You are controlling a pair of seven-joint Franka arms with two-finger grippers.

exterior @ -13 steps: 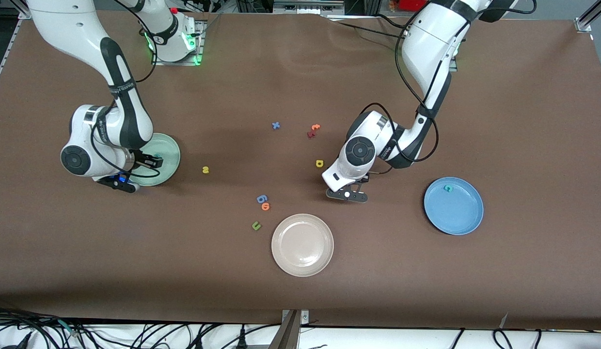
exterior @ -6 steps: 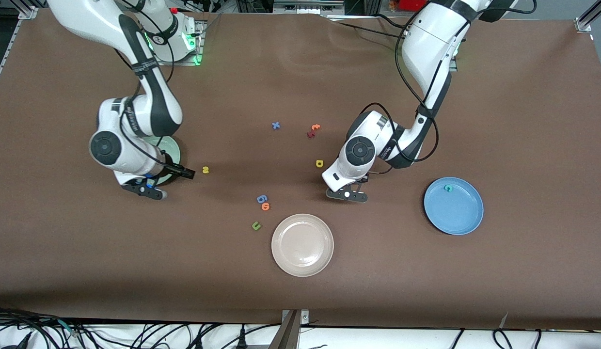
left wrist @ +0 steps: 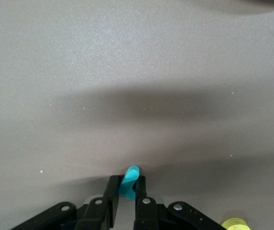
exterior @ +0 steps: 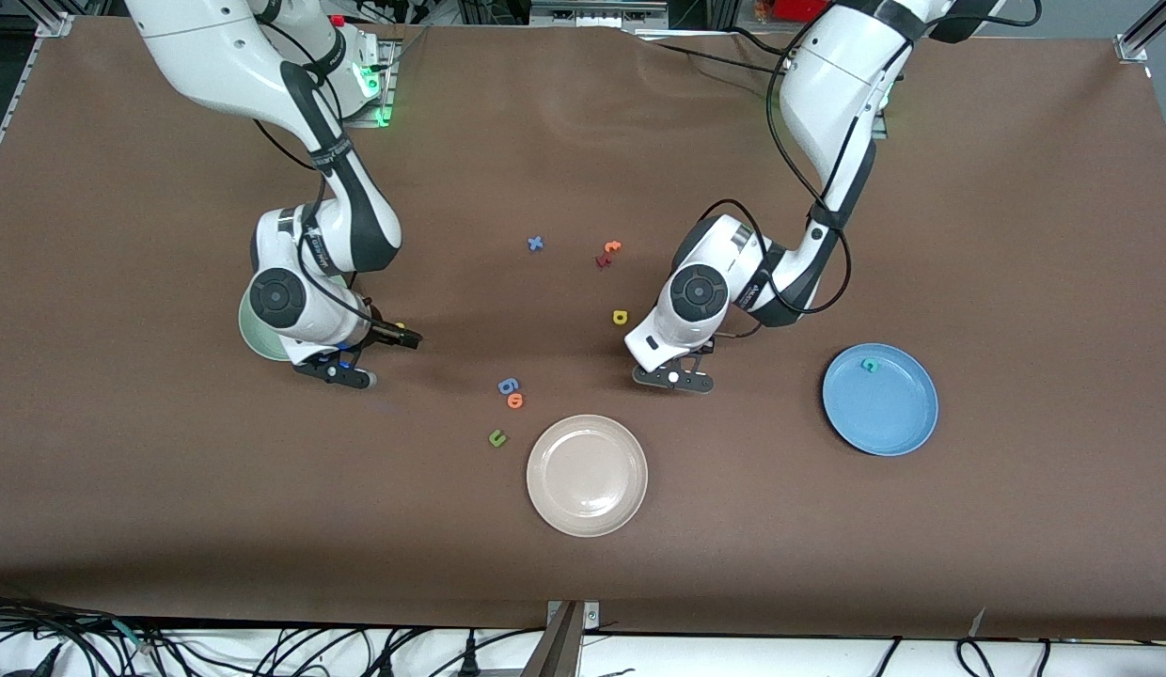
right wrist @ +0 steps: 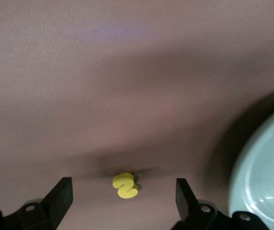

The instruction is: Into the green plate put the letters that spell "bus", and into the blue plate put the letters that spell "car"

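Fingers of the left gripper [left wrist: 127, 199] pinch a teal letter [left wrist: 129, 182]; right gripper [right wrist: 122, 194] spread over yellow "s" [right wrist: 125, 185].

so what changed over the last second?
Right gripper left the green plate and now sits, jaws open, over the yellow "s". Left gripper closed on a teal letter, arm unmoved. Blue plate and loose letters unchanged.

Readable markings: foam letter shapes only.
"c" [exterior: 869, 364] is read in the blue plate [exterior: 898, 428]; "x" [exterior: 535, 244] on the table.
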